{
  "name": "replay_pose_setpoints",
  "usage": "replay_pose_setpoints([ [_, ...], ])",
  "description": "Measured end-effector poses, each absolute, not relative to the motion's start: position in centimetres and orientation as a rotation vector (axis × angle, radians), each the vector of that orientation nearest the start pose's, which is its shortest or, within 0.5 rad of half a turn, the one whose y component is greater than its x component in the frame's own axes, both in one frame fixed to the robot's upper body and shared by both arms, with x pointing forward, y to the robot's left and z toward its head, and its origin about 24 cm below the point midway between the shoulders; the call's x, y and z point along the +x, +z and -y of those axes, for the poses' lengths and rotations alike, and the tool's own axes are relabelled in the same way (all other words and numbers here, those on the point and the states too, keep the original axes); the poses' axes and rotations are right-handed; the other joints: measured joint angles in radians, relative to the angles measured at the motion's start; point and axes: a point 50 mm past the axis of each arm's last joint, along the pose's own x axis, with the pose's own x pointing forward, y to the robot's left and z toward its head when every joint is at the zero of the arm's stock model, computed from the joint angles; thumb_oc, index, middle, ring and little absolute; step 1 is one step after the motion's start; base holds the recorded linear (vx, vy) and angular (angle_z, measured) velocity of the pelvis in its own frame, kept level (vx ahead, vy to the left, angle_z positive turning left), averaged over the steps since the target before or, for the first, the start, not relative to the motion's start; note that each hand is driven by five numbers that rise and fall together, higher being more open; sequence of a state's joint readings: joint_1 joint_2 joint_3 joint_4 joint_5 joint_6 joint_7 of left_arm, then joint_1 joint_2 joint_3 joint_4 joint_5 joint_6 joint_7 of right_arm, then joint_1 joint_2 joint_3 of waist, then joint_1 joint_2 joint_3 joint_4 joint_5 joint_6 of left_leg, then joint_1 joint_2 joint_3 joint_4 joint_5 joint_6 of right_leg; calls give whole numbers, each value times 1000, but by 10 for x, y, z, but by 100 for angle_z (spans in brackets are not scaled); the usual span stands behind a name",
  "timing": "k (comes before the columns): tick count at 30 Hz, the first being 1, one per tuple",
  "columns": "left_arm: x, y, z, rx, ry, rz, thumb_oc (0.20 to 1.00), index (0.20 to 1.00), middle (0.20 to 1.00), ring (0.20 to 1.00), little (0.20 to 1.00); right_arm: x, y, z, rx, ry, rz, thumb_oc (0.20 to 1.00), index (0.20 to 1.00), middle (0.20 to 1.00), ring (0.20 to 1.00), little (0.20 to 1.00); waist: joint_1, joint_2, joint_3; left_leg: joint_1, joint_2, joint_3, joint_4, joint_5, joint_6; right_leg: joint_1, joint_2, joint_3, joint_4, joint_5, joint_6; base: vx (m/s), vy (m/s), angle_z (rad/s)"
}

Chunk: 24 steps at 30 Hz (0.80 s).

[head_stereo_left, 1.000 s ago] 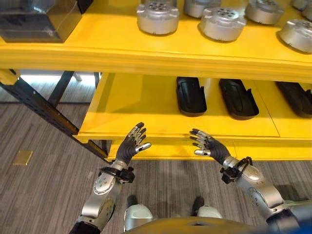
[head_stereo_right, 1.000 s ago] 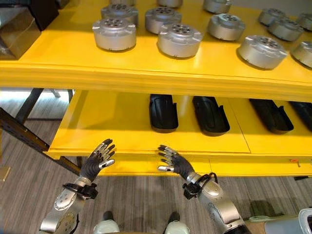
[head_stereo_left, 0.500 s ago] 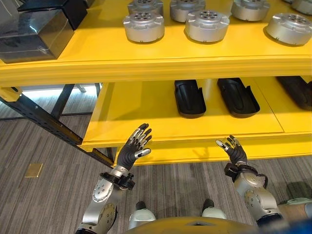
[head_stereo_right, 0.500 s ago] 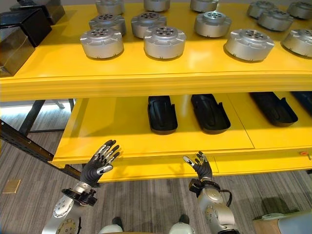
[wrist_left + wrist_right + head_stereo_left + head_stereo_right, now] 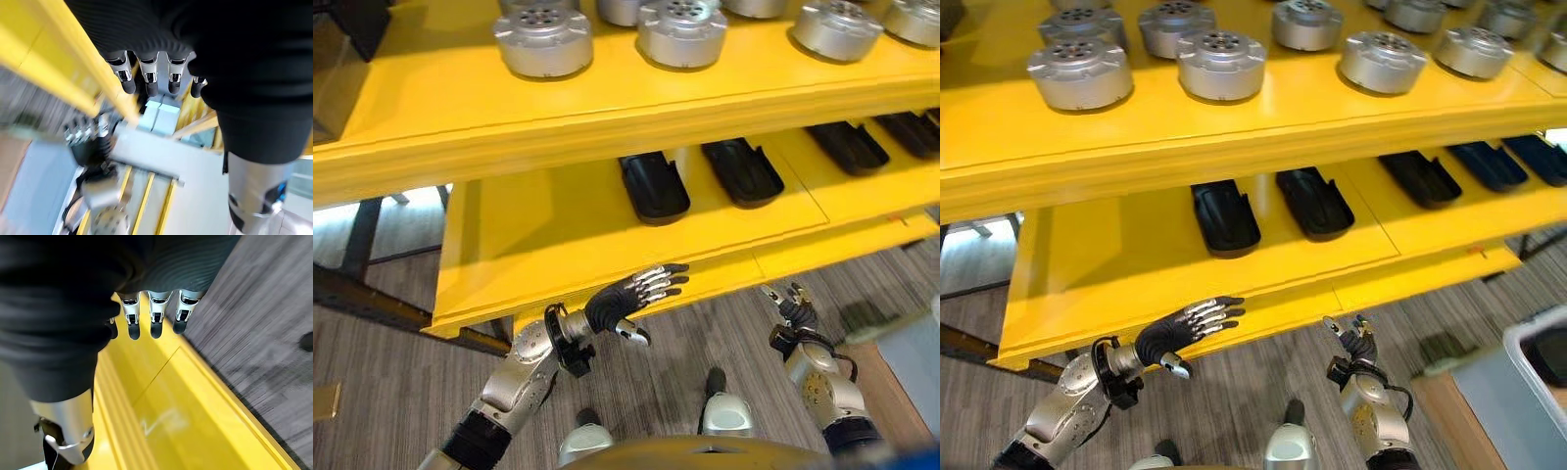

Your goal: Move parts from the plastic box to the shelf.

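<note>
Both hands are empty and held out low in front of the yellow shelf [image 5: 1165,284], which suits a robot between loads, judging by the task; the left hand [image 5: 631,294] reaches forward with its fingers straight and spread, level with the front edge of the lower board, touching nothing; the right hand [image 5: 1353,343] is lower and nearer the floor, fingers loose and pointing up, released as well, and its own wrist view shows straight fingers [image 5: 154,316] over the yellow edge and the grey floor [image 5: 254,333].

The parts already moved sit in rows so each keeps its own spot: round silver parts [image 5: 1219,64] stand on the upper board, and long black parts [image 5: 1224,215] lie side by side on the lower board, well back from the edge; the nearest black one is beyond and above the left hand, apart from it.

A pale box [image 5: 1528,372] shows at the right edge of the right eye view, on the floor side, off to the right of the right hand and well apart from it; that is likely the plastic box, though its contents cannot be made out.
</note>
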State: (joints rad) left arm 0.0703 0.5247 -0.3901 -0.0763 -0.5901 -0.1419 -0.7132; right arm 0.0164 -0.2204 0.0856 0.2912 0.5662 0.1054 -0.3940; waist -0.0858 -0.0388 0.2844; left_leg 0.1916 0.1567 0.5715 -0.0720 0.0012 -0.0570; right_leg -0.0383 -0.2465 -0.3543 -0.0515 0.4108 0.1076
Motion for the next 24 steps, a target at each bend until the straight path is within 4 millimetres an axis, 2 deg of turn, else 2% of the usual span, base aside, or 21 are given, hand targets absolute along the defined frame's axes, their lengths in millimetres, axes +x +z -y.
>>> replay_pose_setpoints([
  [1,201,36,-132,-136,-1042,-49,1000,1000,1000,1000,1000,224,-42,201,244,-407,-494,1000,1000,1000,1000,1000,-21,31,7,-7,15,5,-2,9,15,-9,-8,-43,100,-103,42,-92,-64,-20],
  [2,201,36,-132,-141,-1039,-47,1000,1000,1000,1000,1000,222,-43,203,240,-411,-502,1000,1000,1000,1000,1000,-18,41,3,-7,24,6,-5,14,16,-18,-8,-55,188,-174,41,-68,-94,-9],
  [3,199,36,-132,-147,-1037,-45,1000,1000,1000,1000,1000,218,-45,205,233,-419,-506,1000,1000,1000,1000,1000,4,77,0,1,44,28,-5,28,5,-45,-23,-73,393,-305,26,-59,-113,-27],
  [4,199,35,-132,-146,-1037,-47,1000,1000,1000,1000,1000,219,-44,205,234,-419,-501,1000,1000,1000,1000,1000,16,80,-3,1,50,34,-1,28,5,-52,-40,-79,479,-356,27,-42,-152,-47],
  [5,196,34,-135,-144,-1026,-56,1000,1000,1000,1000,1000,220,-42,204,235,-414,-489,1000,1000,1000,1000,1000,31,81,-12,2,53,56,5,32,-1,-37,-57,-94,529,-399,13,-27,-230,-47],
  [6,194,31,-139,-136,-1011,-68,1000,1000,1000,1000,1000,224,-40,202,236,-406,-474,1000,1000,1000,1000,1000,36,72,-17,8,54,74,13,32,-6,-23,-69,-123,528,-428,-11,-6,-292,-73],
  [7,192,30,-140,-136,-1008,-80,1000,1000,1000,1000,1000,229,-37,200,235,-394,-458,1000,1000,1000,1000,1000,50,70,-23,9,61,102,34,31,-8,-20,-58,-157,487,-461,-48,11,-321,-102],
  [8,191,28,-140,-143,-1004,-85,1000,1000,1000,1000,1000,236,-32,198,229,-379,-440,1000,1000,1000,1000,1000,60,75,-27,2,77,116,76,20,-19,-2,-17,-193,417,-480,-82,10,-308,-140],
  [9,191,28,-142,-139,-1003,-89,1000,1000,1000,1000,1000,243,-27,192,225,-355,-421,1000,1000,1000,1000,1000,75,72,-28,-7,114,129,151,5,-22,16,23,-209,337,-491,-102,21,-287,-173],
  [10,191,27,-142,-138,-999,-92,1000,1000,1000,1000,1000,249,-22,184,203,-328,-403,1000,1000,1000,1000,1000,86,62,-39,-32,163,137,262,-16,-17,46,65,-215,244,-496,-122,26,-253,-151],
  [11,191,27,-140,-147,-999,-89,1000,1000,1000,1000,1000,252,-19,182,182,-319,-388,1000,1000,1000,1000,1000,79,66,-47,-66,196,122,318,-55,-30,62,96,-195,188,-470,-139,35,-239,-111],
  [12,193,30,-135,-157,-1009,-70,1000,1000,1000,1000,1000,253,-13,184,151,-330,-362,1000,1000,1000,1000,1000,65,63,-51,-90,185,106,306,-81,-56,76,117,-173,139,-448,-146,35,-273,-93],
  [13,198,37,-132,-177,-1017,-30,1000,1000,1000,1000,1000,254,-6,196,100,-371,-325,1000,1000,1000,1000,1000,60,64,-56,-121,146,107,241,-70,-53,88,147,-143,95,-431,-150,40,-345,-74],
  [14,199,38,-132,-183,-1015,-24,1000,1000,1000,1000,1000,253,-5,198,93,-382,-319,1000,1000,1000,1000,1000,52,69,-59,-134,137,108,225,-61,-52,91,157,-140,89,-431,-151,31,-314,-92],
  [15,199,38,-133,-196,-1004,-20,1000,1000,1000,1000,1000,246,-7,214,47,-443,-324,1000,1000,1000,1000,1000,30,77,-73,-146,117,61,182,15,-19,99,192,-122,82,-445,-143,50,-393,-47],
  [16,195,34,-132,-217,-1003,-32,1000,1000,1000,1000,1000,233,-16,224,37,-518,-359,1000,1000,1000,1000,1000,-2,63,-101,-134,108,79,149,36,-26,91,196,-121,85,-459,-131,54,-334,-43],
  [18,194,35,-127,-261,-1029,-22,1000,1000,1000,1000,1000,224,-26,239,38,-626,-406,1000,1000,1000,1000,1000,-38,51,-103,-127,113,115,123,49,-28,48,197,-93,116,-482,-132,88,-439,-40],
  [21,196,36,-118,-261,-1066,-31,1000,1000,1000,1000,1000,220,-30,244,21,-652,-419,1000,1000,1000,1000,1000,-78,58,-98,-88,122,164,123,56,-21,38,200,-56,158,-510,-136,63,-345,-50],
  [22,198,38,-115,-262,-1071,-21,1000,1000,1000,1000,1000,219,-29,246,9,-650,-409,1000,1000,1000,1000,1000,-100,61,-96,-82,129,168,125,70,-34,30,201,-50,171,-525,-135,68,-417,-54],
  [23,200,38,-115,-267,-1070,-18,1000,1000,1000,1000,1000,220,-27,249,4,-653,-397,1000,1000,1000,1000,1000,-93,66,-93,-75,129,177,129,77,-41,17,201,-36,195,-543,-140,60,-312,-63],
  [24,202,35,-114,-276,-1048,-26,1000,1000,1000,1000,1000,220,-26,254,4,-651,-388,1000,1000,1000,1000,1000,-111,66,-91,-65,141,183,144,100,-50,7,211,-12,213,-558,-147,102,-381,-57],
])
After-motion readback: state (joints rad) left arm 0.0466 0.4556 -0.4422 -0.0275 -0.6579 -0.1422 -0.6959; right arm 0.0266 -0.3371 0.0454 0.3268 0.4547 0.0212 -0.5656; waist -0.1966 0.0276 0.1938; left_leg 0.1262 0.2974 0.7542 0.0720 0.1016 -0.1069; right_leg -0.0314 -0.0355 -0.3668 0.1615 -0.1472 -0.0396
